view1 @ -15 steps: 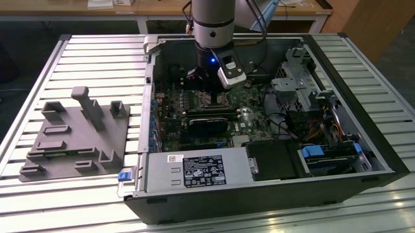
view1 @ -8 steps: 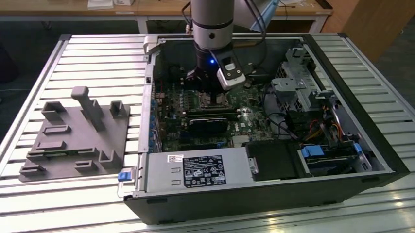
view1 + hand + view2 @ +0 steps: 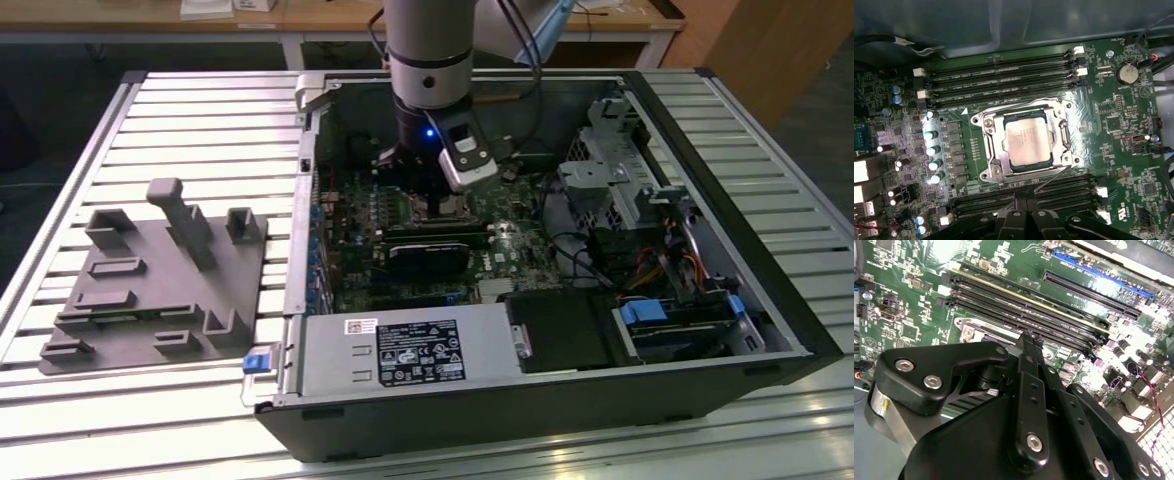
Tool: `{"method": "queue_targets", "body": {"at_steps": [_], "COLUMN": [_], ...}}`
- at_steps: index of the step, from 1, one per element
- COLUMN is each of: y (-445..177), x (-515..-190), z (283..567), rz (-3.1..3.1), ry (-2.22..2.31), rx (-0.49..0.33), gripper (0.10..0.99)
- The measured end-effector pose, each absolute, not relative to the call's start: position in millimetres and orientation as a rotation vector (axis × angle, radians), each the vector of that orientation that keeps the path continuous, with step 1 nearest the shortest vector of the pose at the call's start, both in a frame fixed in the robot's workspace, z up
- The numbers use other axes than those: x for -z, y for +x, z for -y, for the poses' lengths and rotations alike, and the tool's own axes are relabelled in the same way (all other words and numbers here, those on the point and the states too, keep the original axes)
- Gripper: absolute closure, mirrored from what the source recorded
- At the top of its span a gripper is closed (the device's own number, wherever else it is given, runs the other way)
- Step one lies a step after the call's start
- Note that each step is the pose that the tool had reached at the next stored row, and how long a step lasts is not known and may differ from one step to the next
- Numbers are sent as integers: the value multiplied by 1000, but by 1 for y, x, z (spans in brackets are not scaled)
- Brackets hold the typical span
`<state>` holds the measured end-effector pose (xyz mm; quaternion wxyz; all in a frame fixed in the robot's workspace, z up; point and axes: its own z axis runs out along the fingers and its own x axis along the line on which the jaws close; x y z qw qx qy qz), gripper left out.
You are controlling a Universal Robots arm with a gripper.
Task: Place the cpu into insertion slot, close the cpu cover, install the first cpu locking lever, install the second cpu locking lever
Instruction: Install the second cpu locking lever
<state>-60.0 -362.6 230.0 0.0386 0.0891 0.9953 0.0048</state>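
The cpu (image 3: 1026, 142), a pale silvery square, lies flat in the insertion slot (image 3: 985, 121) on the green motherboard (image 3: 1124, 150). The cpu cover (image 3: 995, 145), a silvery frame, lies down around the chip. One thin metal lever (image 3: 1063, 136) runs along one side of the frame and another lever (image 3: 1049, 175) sticks out from its corner, slanting over the memory slots to my fingertips; I cannot tell whether the first is latched. My gripper (image 3: 1021, 212) hovers just off the socket's edge over the memory slots, its black fingers (image 3: 1026, 347) closed together with nothing between them. In the exterior view the gripper (image 3: 434, 200) reaches down inside the open computer case (image 3: 801, 330).
Long black memory slots (image 3: 999, 82) flank the socket on two sides. A row of capacitors (image 3: 931, 150) stands beside it. A black card (image 3: 434, 245), the power supply (image 3: 400, 355), drive bays (image 3: 607, 180) and cables (image 3: 667, 265) crowd the case. A grey fixture plate (image 3: 154, 280) lies at the exterior view's left.
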Motion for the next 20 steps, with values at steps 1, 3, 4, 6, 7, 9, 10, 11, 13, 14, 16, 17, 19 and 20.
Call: {"method": "queue_targets", "body": {"at_steps": [1,3,4,6,7,9,10,11,13,14,16,17,19,20], "y": [-61,-62,-63,-63,-64,-64,-64,-64,-64,-64,-65,-65,-65,-66], "x": [-229,-228,-228,-227,-226,-226,-225,-225,-225,-224,-224,-224,-223,-223], "z": [363,364,365,365,365,366,366,366,366,366,367,367,368,368], "rz": [-3052,-3053,-3053,-3053,-3053,-3053,-3053,-3053,-3053,-3053,-3053,-3054,-3054,-3054], "ry": [273,274,274,274,274,274,274,275,274,274,275,275,275,275], "rx": [-18,-27,-30,-37,-38,-39,-41,-42,-43,-44,-45,-47,-54,-57], "gripper": [980,980,980,980,980,980,980,980,980,980,980,980,980,980]}}
